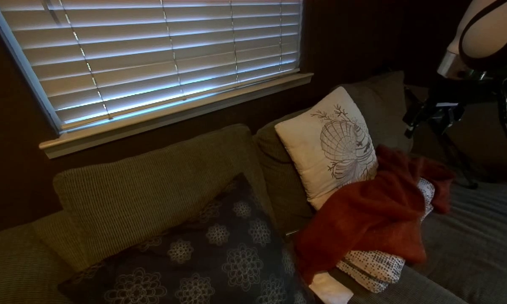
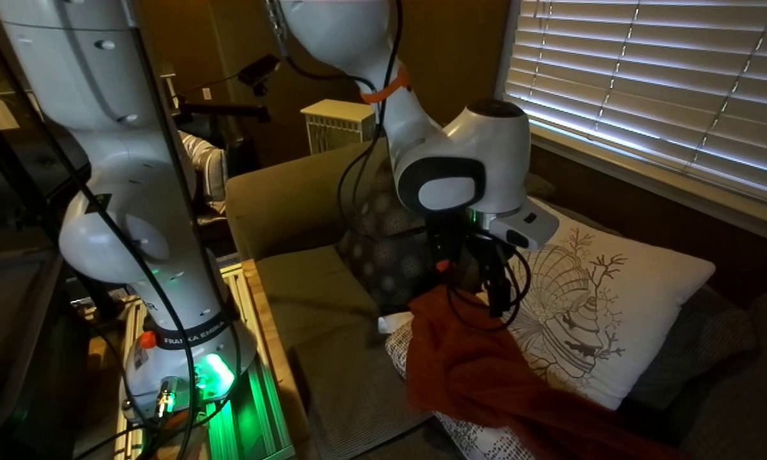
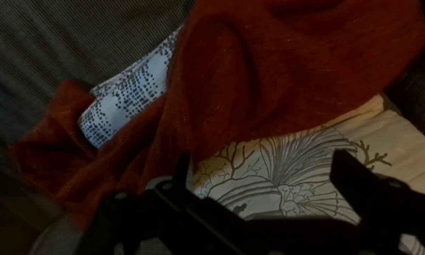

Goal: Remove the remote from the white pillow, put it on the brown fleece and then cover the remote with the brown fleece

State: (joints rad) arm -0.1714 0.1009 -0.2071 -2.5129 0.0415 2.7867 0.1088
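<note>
The white pillow point(image 1: 329, 139) with a shell print leans on the sofa back; it also shows in an exterior view point(image 2: 652, 275) and in the wrist view point(image 3: 248, 191). The reddish-brown fleece point(image 1: 363, 215) lies rumpled in front of the pillow and over its lower part, as an exterior view point(image 2: 466, 377) and the wrist view point(image 3: 226, 78) also show. I see no remote; it is hidden or out of view. My gripper point(image 3: 262, 156) point(image 2: 473, 287) is open and empty, its fingers apart over the pillow and the fleece's edge. In an exterior view it hangs above the fleece.
A white, dark-dotted cushion or folded cloth point(image 1: 376, 264) lies under the fleece. A small white piece point(image 1: 330, 289) lies beside it. A dark flower-print pillow point(image 1: 219, 253) rests on the sofa point(image 1: 160, 190). A window sill point(image 1: 177, 114) runs behind the sofa. Cables loop around the gripper.
</note>
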